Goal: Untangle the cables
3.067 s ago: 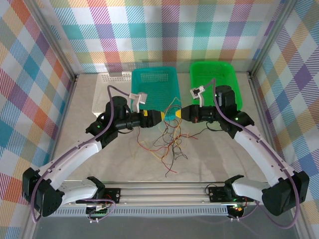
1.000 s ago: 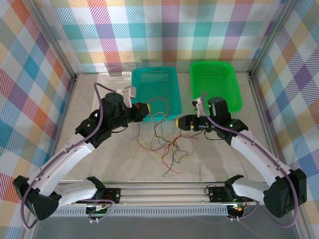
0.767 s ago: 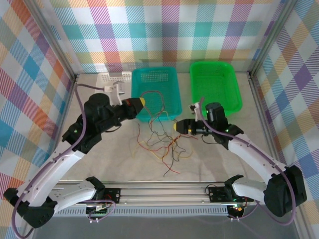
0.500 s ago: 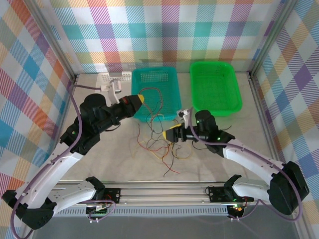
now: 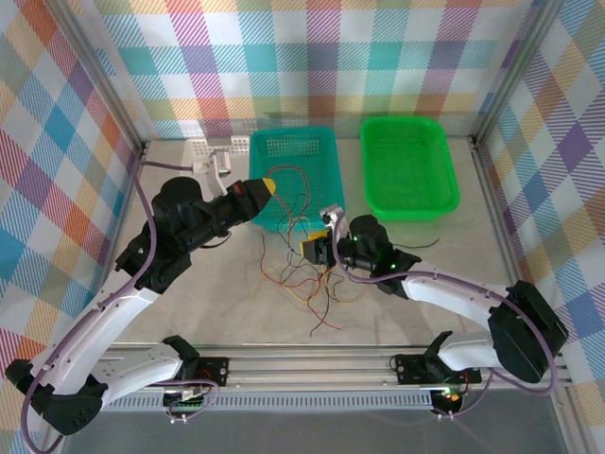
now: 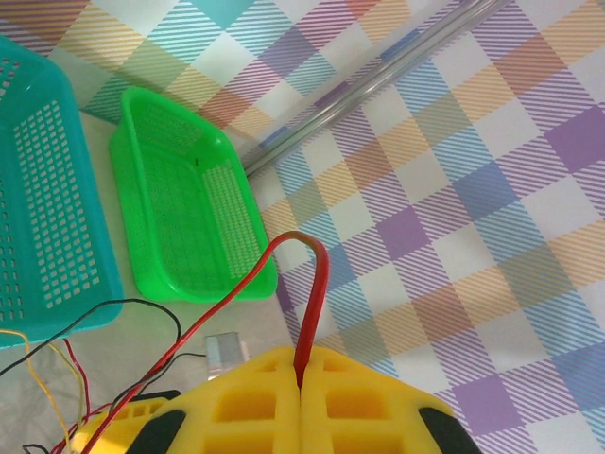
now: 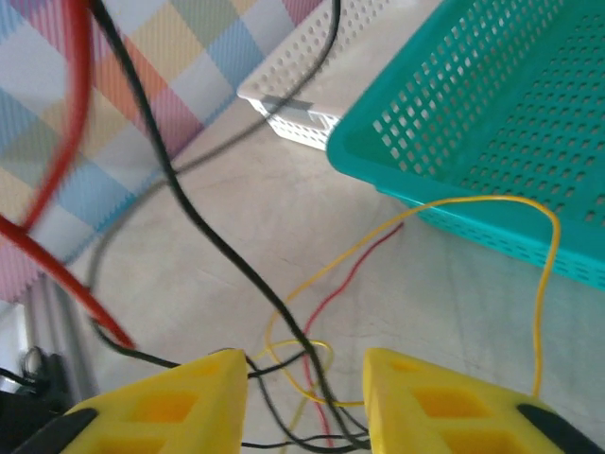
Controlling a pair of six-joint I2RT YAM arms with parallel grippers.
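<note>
Thin black, red and yellow cables (image 5: pixel 310 278) lie loosely tangled, partly lifted.

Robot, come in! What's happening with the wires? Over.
Left gripper shut on red cable. Right gripper open, tangled cables between jaws. Teal basket close behind.

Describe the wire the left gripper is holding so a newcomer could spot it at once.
Find the teal basket at the back; the left gripper hangs over its left side. Pinched between its shut yellow fingers is a red wire arching up in a loop. The other wires lie heaped on the table.
</note>
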